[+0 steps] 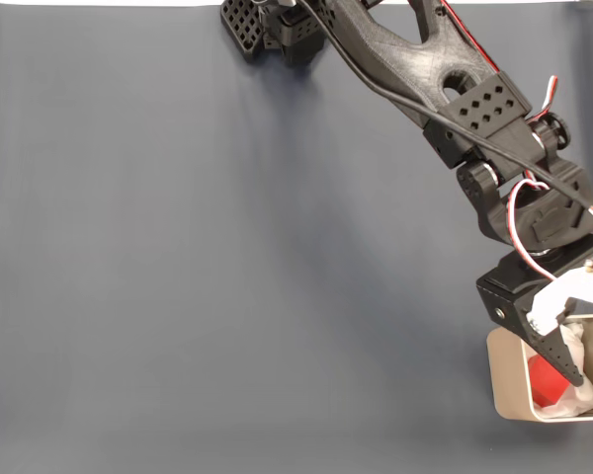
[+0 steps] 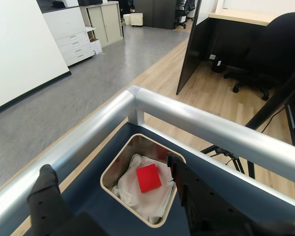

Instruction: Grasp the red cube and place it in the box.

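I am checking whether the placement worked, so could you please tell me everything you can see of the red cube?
The red cube is small, bright red, with plain matte faces and sharp edges. In the wrist view it lies inside the beige box, resting on the crumpled white lining, turned slightly askew to the box walls. The open gripper hangs above with a finger on either side, not touching it. In the fixed view the cube shows partly, behind a black finger and the lining.
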